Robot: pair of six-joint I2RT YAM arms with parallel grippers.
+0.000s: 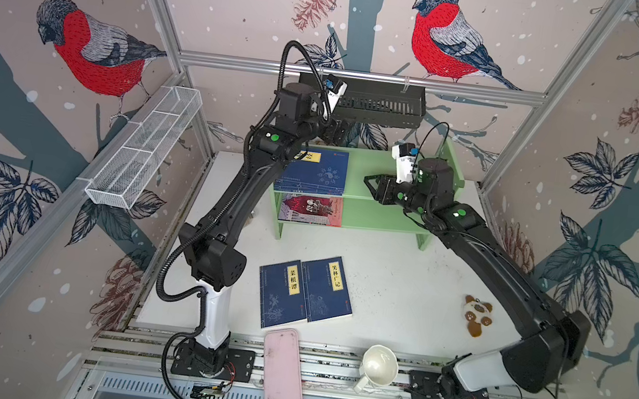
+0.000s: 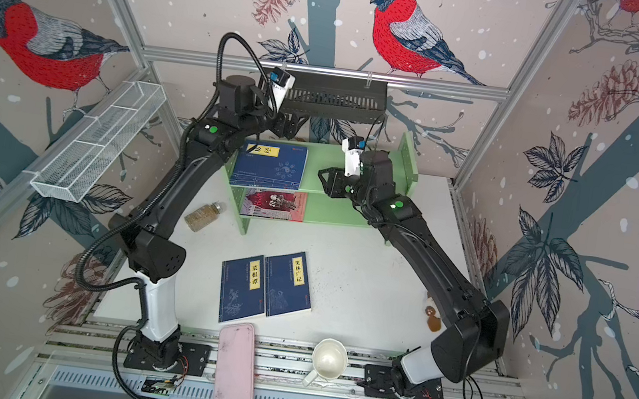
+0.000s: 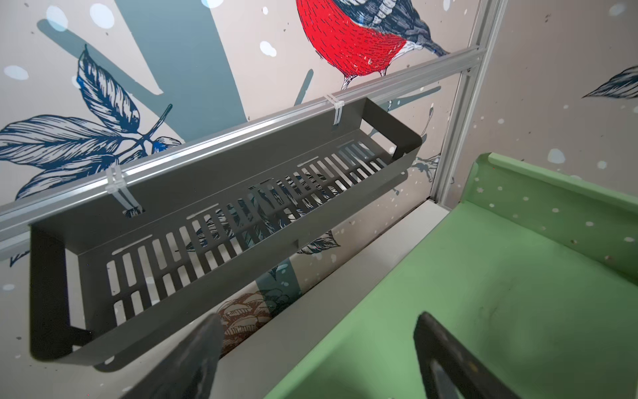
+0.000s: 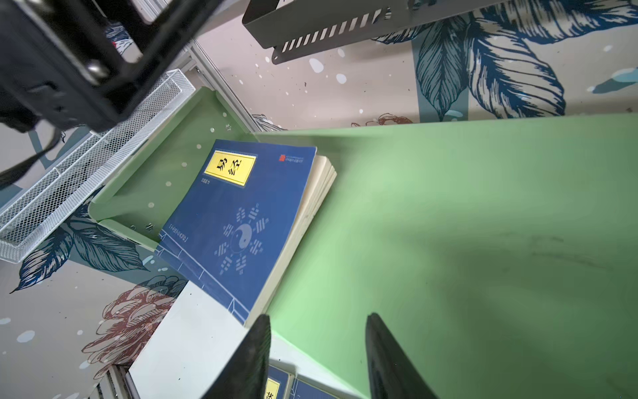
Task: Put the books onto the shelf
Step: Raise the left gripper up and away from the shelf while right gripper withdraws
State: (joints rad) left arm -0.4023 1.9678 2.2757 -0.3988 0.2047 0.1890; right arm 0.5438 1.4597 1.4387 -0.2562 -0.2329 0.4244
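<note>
While two navy books point(image 1: 281, 298) are lying side by side on the tabletop point(image 1: 401, 295), low centre in both top views, the shelf point(image 1: 386, 218) at upper centre is already carrying one navy book point(image 1: 319, 173) on its top tier and the red-and-grey book point(image 1: 310, 208) on the lower tier. The left fingers point(image 1: 339, 132) are hanging over the shelf's back edge. The right fingers point(image 1: 373, 191) are hovering over the bare top board, right of that navy book. Neither pair is carrying anything.

Left wrist view: fingers point(image 3: 445, 355) are standing wide apart and empty, facing green board and the black slotted basket point(image 3: 221, 221).

Right wrist view: fingers point(image 4: 252, 359) are sitting partly spread with nothing between them. The shelved book point(image 4: 241, 221) is sitting centre-left. Its page block is looking thick, so I cannot tell whether it's one book or two.

My read: we're going for a tabletop book next. They're thin and flat, so I'd be tipping up a free edge for the pinch, taking the outer book first, then laying it flat on the bare board.
</note>
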